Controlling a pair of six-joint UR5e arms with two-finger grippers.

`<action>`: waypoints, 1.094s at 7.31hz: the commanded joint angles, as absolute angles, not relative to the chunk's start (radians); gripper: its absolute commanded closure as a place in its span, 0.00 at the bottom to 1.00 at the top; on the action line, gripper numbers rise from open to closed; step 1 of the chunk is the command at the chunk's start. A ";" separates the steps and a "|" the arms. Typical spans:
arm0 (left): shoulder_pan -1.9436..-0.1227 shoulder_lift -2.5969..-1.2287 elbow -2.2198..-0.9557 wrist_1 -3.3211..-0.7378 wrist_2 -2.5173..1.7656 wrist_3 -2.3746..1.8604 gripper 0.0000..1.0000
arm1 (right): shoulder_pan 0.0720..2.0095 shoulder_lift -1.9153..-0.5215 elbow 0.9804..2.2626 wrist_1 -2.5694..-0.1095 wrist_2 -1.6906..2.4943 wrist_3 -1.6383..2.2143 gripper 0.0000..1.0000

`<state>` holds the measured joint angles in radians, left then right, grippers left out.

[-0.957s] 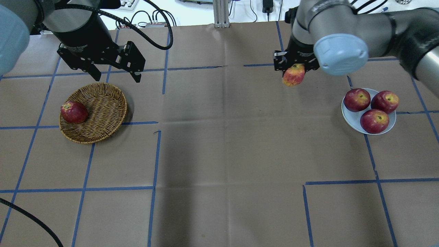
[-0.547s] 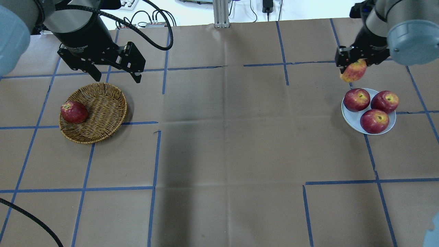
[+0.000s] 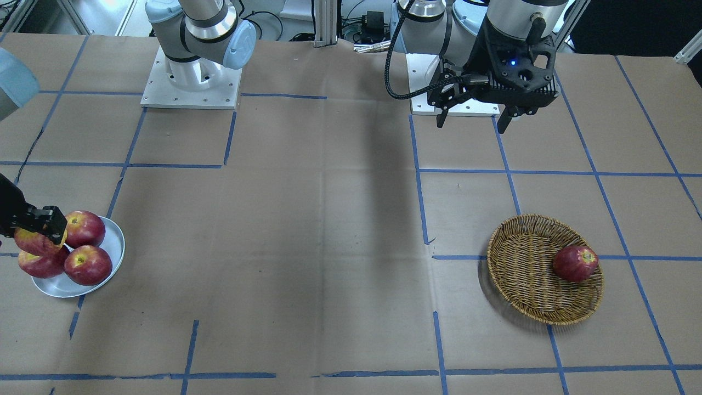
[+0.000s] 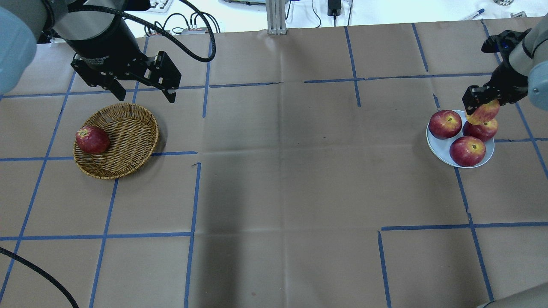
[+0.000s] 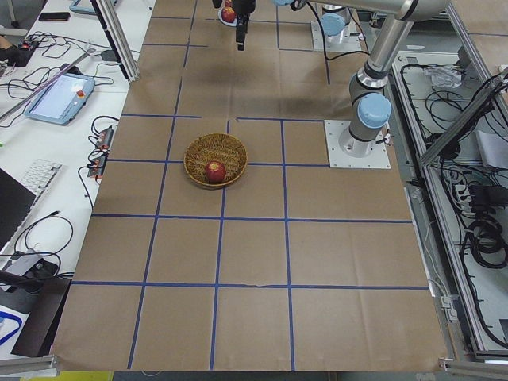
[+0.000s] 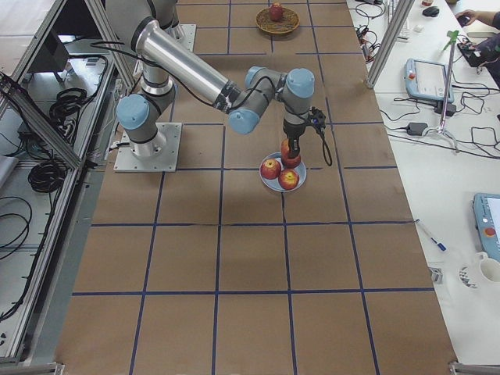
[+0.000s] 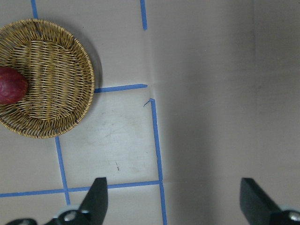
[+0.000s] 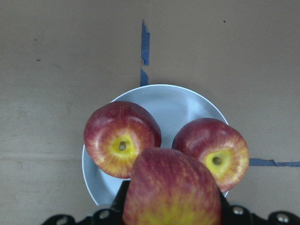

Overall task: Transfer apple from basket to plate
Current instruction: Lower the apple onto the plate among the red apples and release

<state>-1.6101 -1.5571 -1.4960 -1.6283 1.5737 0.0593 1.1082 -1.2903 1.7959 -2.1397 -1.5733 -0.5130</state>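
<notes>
My right gripper is shut on the apple, light red with yellow streaks. It holds the apple just above the pale grey-blue plate, over the back right one of three red apples lying there. In the right wrist view the apple hangs over the plate between two of those apples. The wicker basket sits at the left with one dark red apple in it. My left gripper hangs open and empty high above the table, on the robot's side of the basket.
The table is covered in brown paper with blue tape lines. The plate's three apples fill most of it. The arm bases stand at the robot's edge of the table.
My right gripper has carried the apple to the right, from nearer the middle of the table to just above the plate. The left arm has not moved.
</notes>
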 commanded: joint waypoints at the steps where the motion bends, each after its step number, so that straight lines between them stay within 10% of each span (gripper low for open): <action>1: -1.609 -1.557 -1.493 -1.623 1.572 0.058 0.01 | 1.094 -1.238 1.836 -2.224 -1.571 -0.534 0.50; 8: -1.609 -1.565 -1.489 -1.623 1.572 0.063 0.01 | 1.100 -1.270 1.838 -2.180 -1.559 -0.537 0.45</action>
